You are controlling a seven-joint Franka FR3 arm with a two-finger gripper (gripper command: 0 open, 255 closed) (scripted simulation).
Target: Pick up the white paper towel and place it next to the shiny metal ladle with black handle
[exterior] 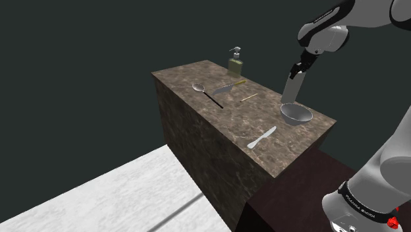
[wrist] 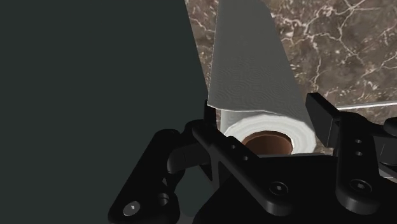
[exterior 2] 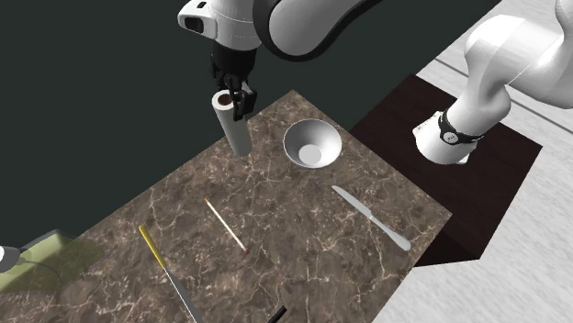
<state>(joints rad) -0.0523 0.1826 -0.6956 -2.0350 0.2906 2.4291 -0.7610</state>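
My gripper [exterior: 300,67] is shut on the top of a white paper towel roll [exterior: 291,84] with a brown core. The roll [exterior 2: 233,125] hangs tilted, its lower end at the counter's edge close to the grey bowl [exterior 2: 312,144]; I cannot tell if it touches the stone. In the wrist view the roll [wrist: 253,70] runs away from the gripper [wrist: 267,122], clasped between both black fingers [wrist: 322,117]. The metal ladle [exterior: 198,87] with a black handle lies far off at the shoulder view's left end of the counter.
On the brown marbled counter [exterior: 224,122] lie a grey bowl [exterior: 296,114], a table knife [exterior: 261,137], a thin stick [exterior: 248,97] and a yellow-handled tool [exterior: 228,86]. A green soap dispenser [exterior: 235,63] stands at the back corner. A dark stand [exterior: 290,198] adjoins the counter.
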